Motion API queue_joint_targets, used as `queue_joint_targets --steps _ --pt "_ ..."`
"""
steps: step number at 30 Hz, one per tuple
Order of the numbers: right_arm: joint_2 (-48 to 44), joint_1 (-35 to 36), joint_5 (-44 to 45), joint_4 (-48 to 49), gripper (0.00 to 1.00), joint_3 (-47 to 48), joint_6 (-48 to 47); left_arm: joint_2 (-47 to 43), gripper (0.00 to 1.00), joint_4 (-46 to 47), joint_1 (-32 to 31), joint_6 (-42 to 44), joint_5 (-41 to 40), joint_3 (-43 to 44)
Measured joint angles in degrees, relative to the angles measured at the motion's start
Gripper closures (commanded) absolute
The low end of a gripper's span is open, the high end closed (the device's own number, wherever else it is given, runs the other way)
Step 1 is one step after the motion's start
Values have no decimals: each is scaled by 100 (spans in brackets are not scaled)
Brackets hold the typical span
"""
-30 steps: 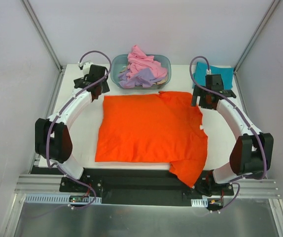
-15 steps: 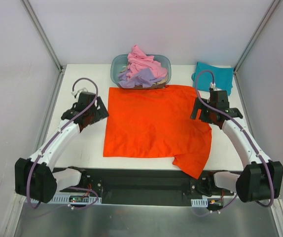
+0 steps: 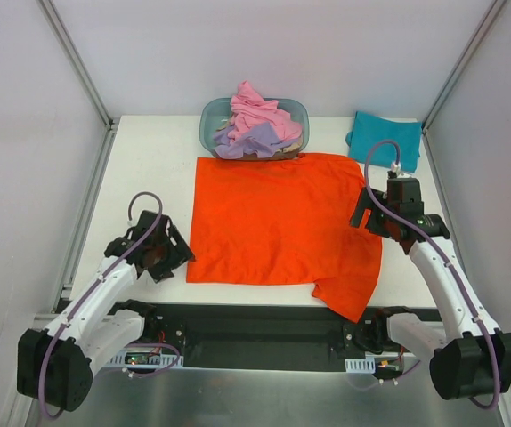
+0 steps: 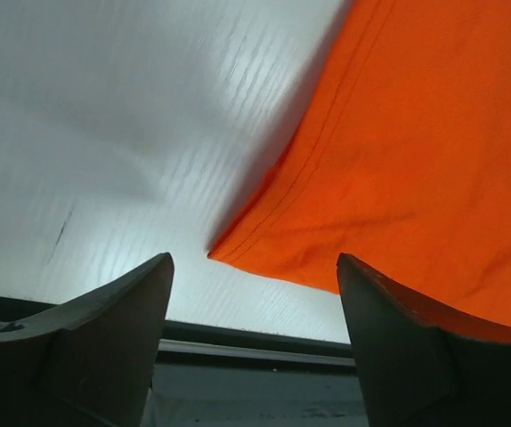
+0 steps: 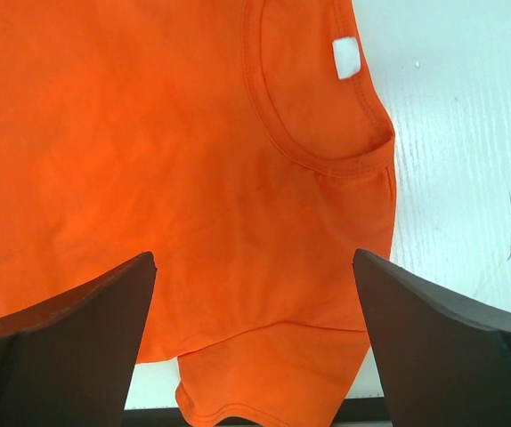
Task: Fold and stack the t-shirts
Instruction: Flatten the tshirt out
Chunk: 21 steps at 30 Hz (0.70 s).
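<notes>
The white table [image 3: 149, 160] carries an orange t-shirt [image 3: 273, 222] spread flat at its middle, with one flap at 5 o'clock hanging over the near edge. At 12 o'clock from that shirt, touching its far hem, stands a blue-grey tub [image 3: 207, 124] holding a crumpled pink shirt [image 3: 254, 105] and a lavender shirt [image 3: 257, 140]. A folded teal shirt [image 3: 385, 138] lies at 1 o'clock, apart from the orange one.

The left gripper [image 3: 162, 253] sits at 8 o'clock, just beside the orange shirt's near-left corner. The overhead view hides its jaws, but the left wrist view shows them spread wide and empty, with the hemmed corner lying ahead of them.

The right gripper [image 3: 376, 213] is at 3 o'clock over the shirt's edge. Its wrist view shows its fingers released, above the collar [image 5: 327, 160] and a small white label [image 5: 346, 58].
</notes>
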Motion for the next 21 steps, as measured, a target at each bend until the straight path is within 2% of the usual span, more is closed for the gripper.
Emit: queue_joint_targets --steps 2,4,10,19,21 --pt "2 -7 -4 -39 3 -63 24 39 34 -48 0 -111 199 -140" --pt "2 -17 -7 -63 3 -114 37 70 46 -55 0 -199 304 -223" --pt "52 -72 -9 -122 3 -144 37 450 62 -55 -4 -354 413 -260" --pt "140 -114 -11 -140 3 -144 37 929 63 22 -118 -369 452 -330" --pt "146 -127 -13 -153 3 -144 39 1064 66 94 -149 -367 435 -339"
